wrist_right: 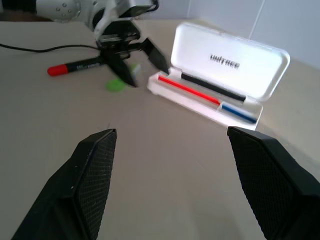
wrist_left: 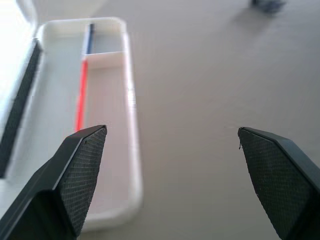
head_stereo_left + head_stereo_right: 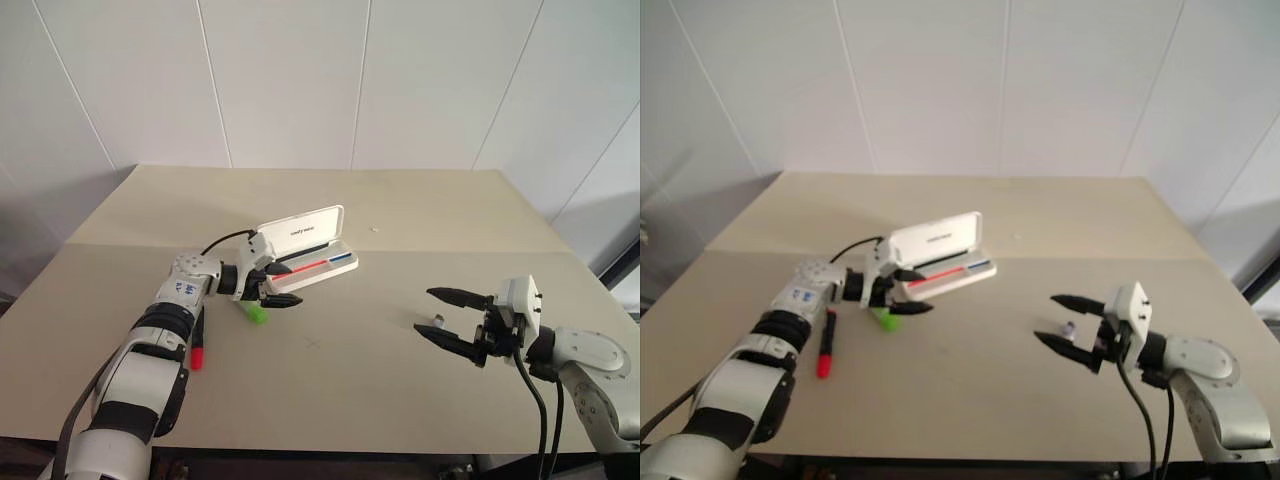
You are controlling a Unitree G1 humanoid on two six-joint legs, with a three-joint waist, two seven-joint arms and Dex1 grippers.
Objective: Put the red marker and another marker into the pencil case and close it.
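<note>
- Left gripper [image 3: 272, 287], fingers spread and empty, hovers at the near end of the pencil case [image 3: 310, 250], which lies open with its lid raised.
- Right gripper [image 3: 445, 316], also spread and empty, is well apart from the case.
- Green marker [image 3: 257, 314] sits just beside the case, under the left gripper.
- Red marker [image 3: 197, 345] lies near the case, beyond the green one.

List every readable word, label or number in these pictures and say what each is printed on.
"UNITREE": dark letters on the inside of the pencil case's raised lid, read in the right wrist view.
Print on the red marker's black barrel: too blurred to read.
Blue mark on the left forearm: too small to read.
</note>
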